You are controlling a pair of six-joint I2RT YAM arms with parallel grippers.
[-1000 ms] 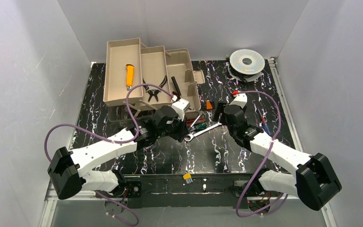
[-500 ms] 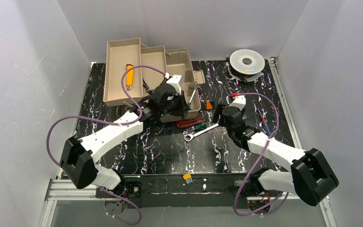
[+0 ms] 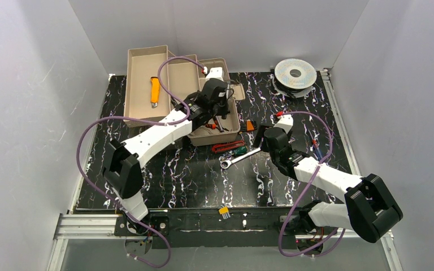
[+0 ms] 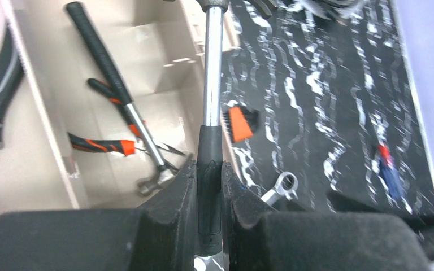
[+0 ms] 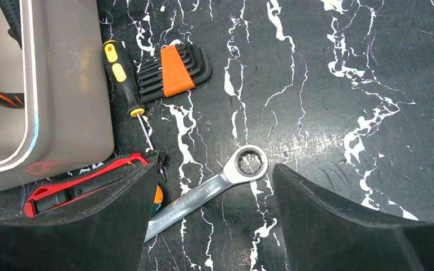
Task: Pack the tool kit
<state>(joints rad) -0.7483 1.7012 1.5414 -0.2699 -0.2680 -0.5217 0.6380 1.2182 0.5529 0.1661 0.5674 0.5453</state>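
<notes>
The tan toolbox lies open at the back left with its trays folded out. A yellow knife rests in the left tray. My left gripper hovers over the box's right compartment, shut on the black grip of a chrome-shafted hammer. Pliers with orange-black handles and a black-handled steel tool lie in that compartment. On the mat, a silver ratchet wrench lies under my right gripper, which stands open over it without touching.
Beside the box's corner lie an orange hex-key set, a yellow-black screwdriver and a red utility knife. A silver wire spool sits at the back right. A small blue-and-red tool lies right of my right arm.
My left arm has swung from the middle of the mat back and up over the toolbox, carrying the hammer. The right gripper stays open over the wrench, almost unmoved.
</notes>
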